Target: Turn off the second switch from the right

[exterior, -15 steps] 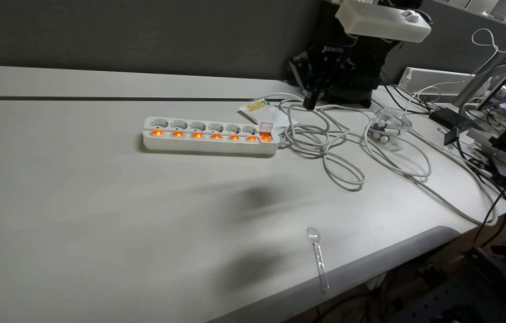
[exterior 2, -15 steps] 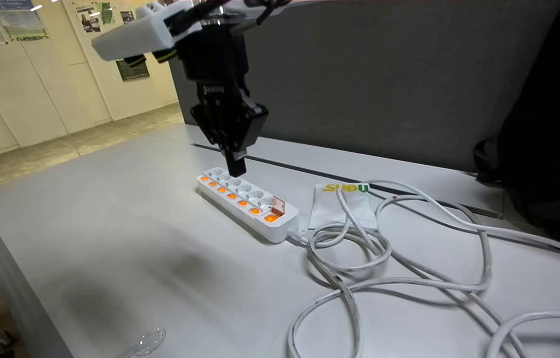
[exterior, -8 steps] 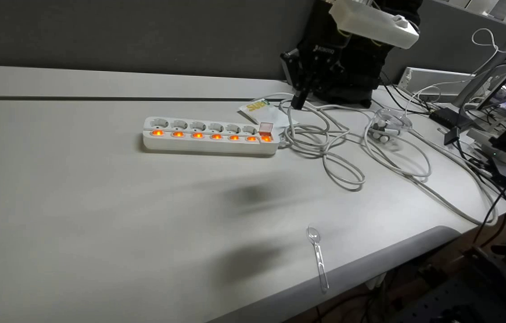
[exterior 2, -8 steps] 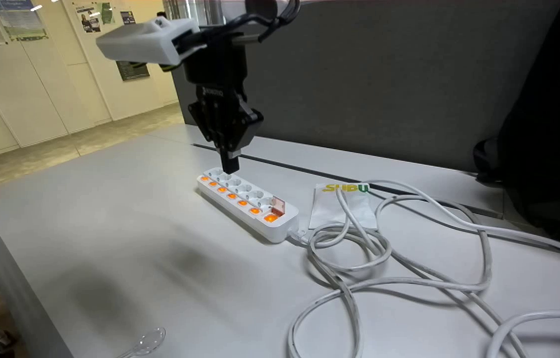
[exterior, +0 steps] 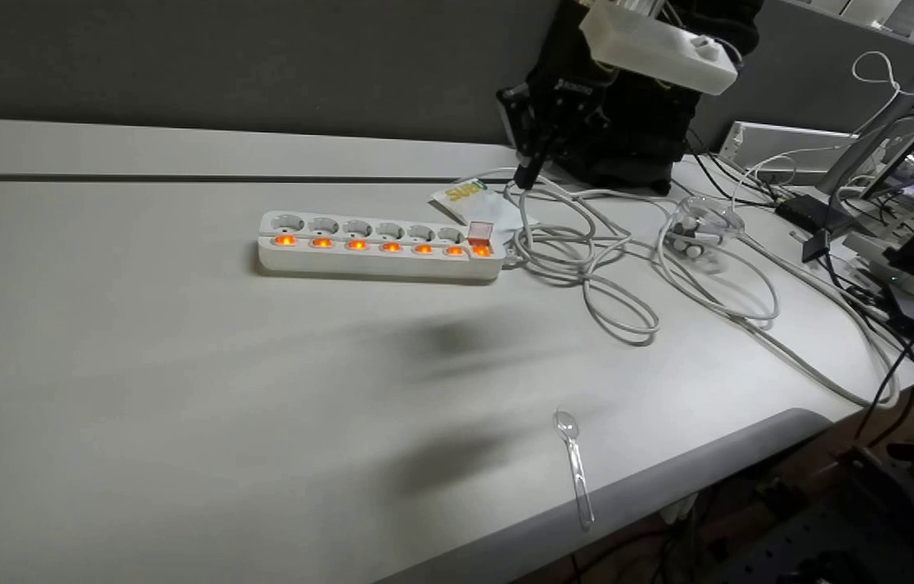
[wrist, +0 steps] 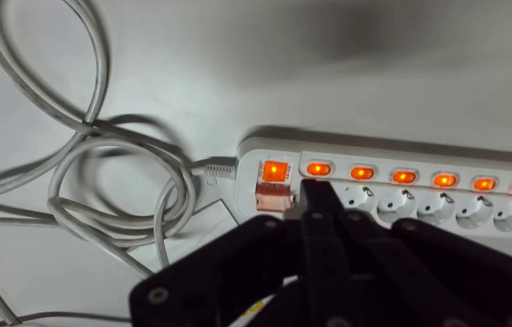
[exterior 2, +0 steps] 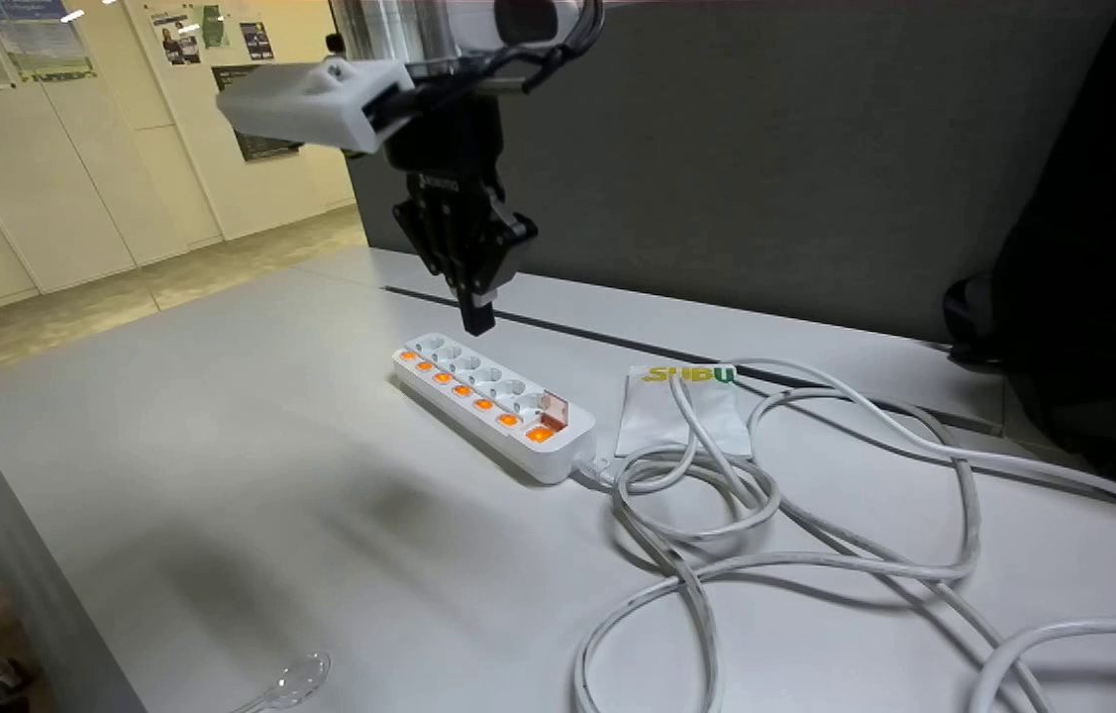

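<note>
A long white power strip (exterior: 379,264) lies on the desk, also seen in the other views (exterior 2: 558,460) (wrist: 274,145). Its switches all glow orange. The second switch from the right (exterior: 454,251) is lit, and it also shows in an exterior view (exterior 2: 508,420) and the wrist view (wrist: 318,169). The end switch (wrist: 275,170) is square, with a raised clear reddish cover (wrist: 273,198). My black gripper (wrist: 319,184) is shut and empty. It hovers above the strip in both exterior views (exterior: 527,177) (exterior 2: 478,319). In the wrist view its tip sits just below the second switch and hides a socket.
A tangle of white cable (exterior: 570,243) lies beside the strip's end, over a white packet with yellow lettering (exterior: 465,193). A clear plastic spoon (exterior: 576,462) lies near the desk's front edge. A grey partition (exterior: 262,73) stands behind the desk.
The gripper has shifted left and slightly up in an exterior view, staying shut. The power strip has not moved and its lights stay on.
</note>
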Robot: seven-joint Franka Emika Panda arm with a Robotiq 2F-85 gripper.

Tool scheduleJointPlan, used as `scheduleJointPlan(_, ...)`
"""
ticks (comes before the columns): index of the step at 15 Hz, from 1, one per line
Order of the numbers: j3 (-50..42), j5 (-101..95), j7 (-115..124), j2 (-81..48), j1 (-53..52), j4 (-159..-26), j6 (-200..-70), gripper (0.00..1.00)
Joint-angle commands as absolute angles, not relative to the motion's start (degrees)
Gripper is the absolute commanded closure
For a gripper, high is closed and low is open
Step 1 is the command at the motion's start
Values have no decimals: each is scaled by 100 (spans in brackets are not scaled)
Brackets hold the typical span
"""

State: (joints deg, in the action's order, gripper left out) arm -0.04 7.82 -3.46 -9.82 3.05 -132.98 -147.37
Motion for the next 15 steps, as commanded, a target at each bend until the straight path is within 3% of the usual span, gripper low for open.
scheduleJointPlan(1,110,1055,-252,-1411,229,-13154,-15551,100)
scheduleJointPlan(5,267,1139,-182,-1769,208,-13109,-16280,100)
scheduleJointPlan(15,428,1293,-2,-2282,252,-12817,-16374,100)
